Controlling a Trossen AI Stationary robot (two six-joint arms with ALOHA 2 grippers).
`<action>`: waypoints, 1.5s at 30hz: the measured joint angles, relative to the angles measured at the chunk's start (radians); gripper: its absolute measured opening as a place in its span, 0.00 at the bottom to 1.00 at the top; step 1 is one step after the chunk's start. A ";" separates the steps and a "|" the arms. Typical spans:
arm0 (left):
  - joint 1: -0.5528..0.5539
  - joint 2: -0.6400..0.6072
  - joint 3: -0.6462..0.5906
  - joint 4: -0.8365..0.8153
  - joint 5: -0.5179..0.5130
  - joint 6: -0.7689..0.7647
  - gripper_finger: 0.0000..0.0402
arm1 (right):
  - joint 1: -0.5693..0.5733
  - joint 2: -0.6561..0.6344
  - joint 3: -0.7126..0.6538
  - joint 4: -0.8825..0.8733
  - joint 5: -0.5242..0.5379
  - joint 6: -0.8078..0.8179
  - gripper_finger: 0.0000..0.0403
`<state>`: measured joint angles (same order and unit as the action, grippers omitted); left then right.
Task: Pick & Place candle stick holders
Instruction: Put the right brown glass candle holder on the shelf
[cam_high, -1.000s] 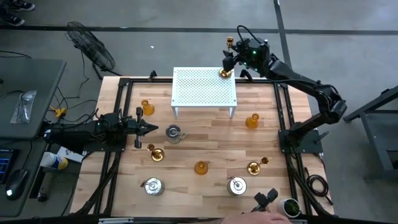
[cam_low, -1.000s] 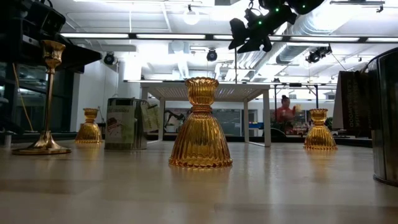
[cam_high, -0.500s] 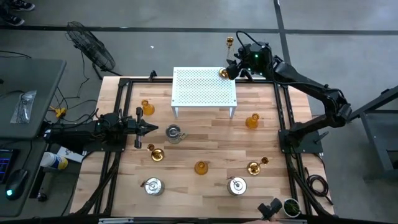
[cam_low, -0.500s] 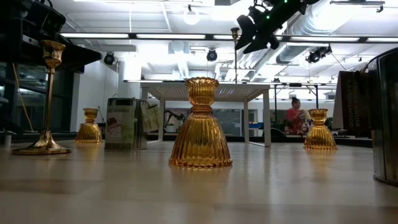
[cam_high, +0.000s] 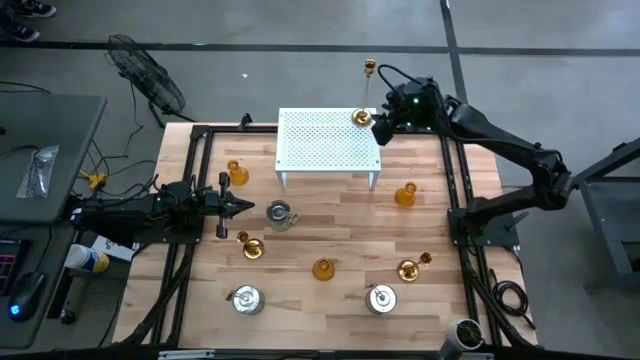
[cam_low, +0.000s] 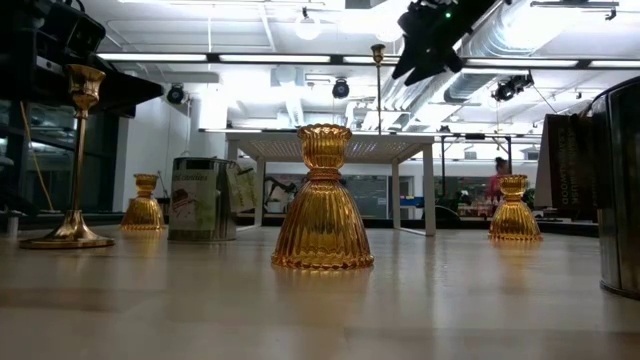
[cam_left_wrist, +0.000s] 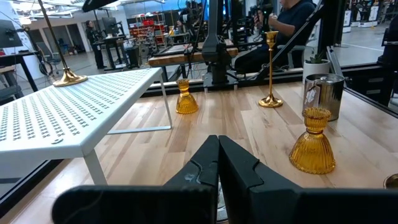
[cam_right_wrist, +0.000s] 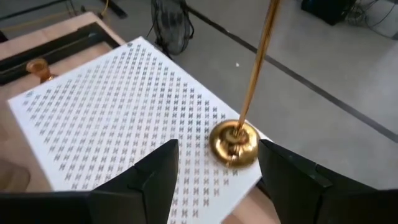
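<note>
Gold tall slender candlestick (cam_high: 362, 116) stands on white perforated rack (cam_high: 325, 142) corner, just beside right gripper (cam_high: 384, 128), fingers apart, empty.

The room is bright. Long white ceiling lights (cam_low: 250, 58) shine from above, at 12 o'clock in the low view. The pale wooden table top (cam_high: 330, 240) is evenly lit with only small soft shadows. The ribbed amber glass candle holder (cam_low: 322, 200) glows, and a tall shiny gold candlestick (cam_right_wrist: 239, 134) gleams. Far-off room parts look blurry.
</note>
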<state>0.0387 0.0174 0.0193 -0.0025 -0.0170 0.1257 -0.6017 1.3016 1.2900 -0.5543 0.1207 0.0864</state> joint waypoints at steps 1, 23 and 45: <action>0.000 0.000 0.000 0.000 0.000 0.000 0.00 | 0.005 -0.013 -0.011 0.001 0.001 -0.001 0.53; 0.000 0.000 0.000 0.000 0.000 0.000 0.00 | 0.098 -0.328 -0.312 -0.117 -0.038 0.132 0.53; 0.000 0.000 0.000 0.000 0.000 0.000 0.00 | 0.096 -0.228 -0.324 -0.592 -0.067 0.442 0.53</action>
<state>0.0387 0.0170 0.0193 -0.0025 -0.0174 0.1257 -0.5057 1.0735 0.9661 -1.1460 0.0540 0.5280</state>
